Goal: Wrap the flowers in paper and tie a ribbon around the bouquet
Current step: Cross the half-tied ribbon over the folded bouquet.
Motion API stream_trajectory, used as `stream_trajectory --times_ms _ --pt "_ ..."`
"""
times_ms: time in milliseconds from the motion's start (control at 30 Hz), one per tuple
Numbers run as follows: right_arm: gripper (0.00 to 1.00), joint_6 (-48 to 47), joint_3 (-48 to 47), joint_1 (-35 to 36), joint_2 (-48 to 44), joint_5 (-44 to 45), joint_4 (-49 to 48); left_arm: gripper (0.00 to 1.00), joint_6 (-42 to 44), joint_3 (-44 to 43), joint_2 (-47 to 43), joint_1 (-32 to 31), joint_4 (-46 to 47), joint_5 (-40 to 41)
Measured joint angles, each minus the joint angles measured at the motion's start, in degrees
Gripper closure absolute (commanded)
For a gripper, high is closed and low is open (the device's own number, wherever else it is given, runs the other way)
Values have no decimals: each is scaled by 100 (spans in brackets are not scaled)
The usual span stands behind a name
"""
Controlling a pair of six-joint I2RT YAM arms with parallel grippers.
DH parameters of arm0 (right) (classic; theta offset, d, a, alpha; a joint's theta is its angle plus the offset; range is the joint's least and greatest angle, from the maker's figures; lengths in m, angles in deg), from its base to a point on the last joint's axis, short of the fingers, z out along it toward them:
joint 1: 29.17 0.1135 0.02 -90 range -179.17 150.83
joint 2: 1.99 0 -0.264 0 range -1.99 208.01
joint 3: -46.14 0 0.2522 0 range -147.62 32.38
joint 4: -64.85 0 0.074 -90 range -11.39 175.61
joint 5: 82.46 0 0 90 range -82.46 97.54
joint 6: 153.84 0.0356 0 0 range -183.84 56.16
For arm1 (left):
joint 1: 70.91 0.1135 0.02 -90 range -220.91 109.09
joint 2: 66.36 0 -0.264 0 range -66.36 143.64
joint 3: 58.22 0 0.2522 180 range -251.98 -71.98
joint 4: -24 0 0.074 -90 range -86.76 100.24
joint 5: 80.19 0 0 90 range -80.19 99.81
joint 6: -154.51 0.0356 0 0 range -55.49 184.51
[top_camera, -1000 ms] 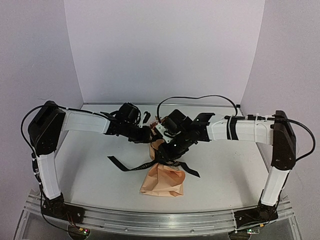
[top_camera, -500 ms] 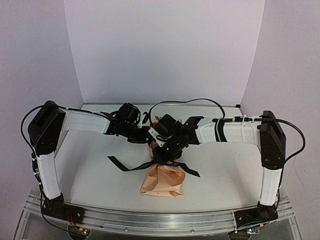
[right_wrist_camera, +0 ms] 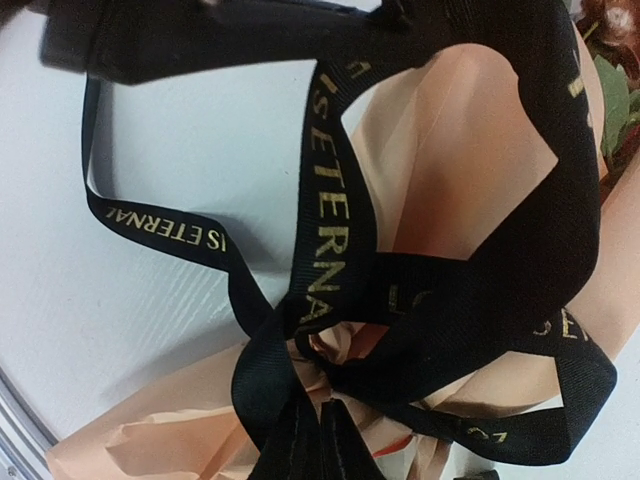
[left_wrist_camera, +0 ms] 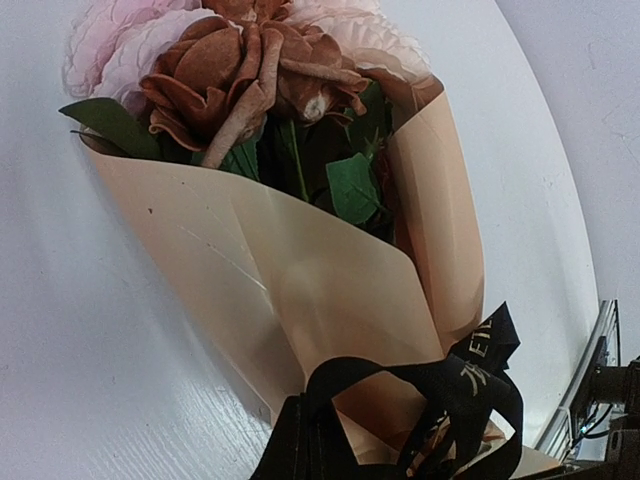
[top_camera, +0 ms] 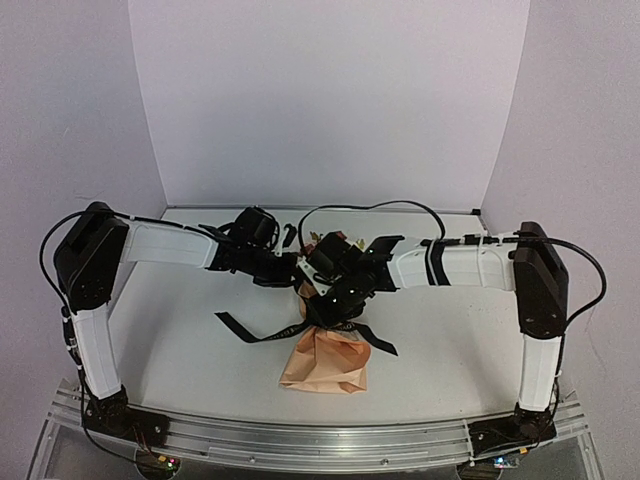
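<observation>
- Bouquet [top_camera: 325,368] lies at the centre of the tabletop [top_camera: 170,345], between the two arms. Its long axis runs near to far, with the crumpled stem end near and the flowers [left_wrist_camera: 240,70] pointing far.
- Just beyond the stem end, the ribbon [top_camera: 250,332] crosses the waist of the paper [left_wrist_camera: 300,290]. One tail trails left and one right, with a loose knot and open loops.
- The right claw [top_camera: 323,310] hangs over the knot. Strands run toward it, and its fingers are closed at the ribbon by the knot.
- The left claw [top_camera: 298,268], farther back beside the flowers, is closed, apparently on a ribbon loop.
- Step in hand, as judged: tightening the knot. Pull both ends evenly, across the axis and low. An uneven pull may roll the cone.
</observation>
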Motion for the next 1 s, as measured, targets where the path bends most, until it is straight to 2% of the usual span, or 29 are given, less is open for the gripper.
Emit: stream_trajectory --times_ms 33,100,367,500,767,1000 --pt "67 -1 17 0 -1 10 1 100 -8 16 -14 0 6 0" --pt "64 11 35 2 -1 31 1 100 -13 37 -34 0 11 -1" --pt "64 3 35 51 -1 47 -3 100 -19 40 -70 0 63 -3" --pt "71 14 31 68 -1 45 -8 100 -34 40 -72 0 70 -3" --pt "99 75 31 70 -1 47 -12 100 -107 61 -114 0 102 2" --pt "100 128 150 70 -88 56 -35 100 -148 207 -212 14 183 66"
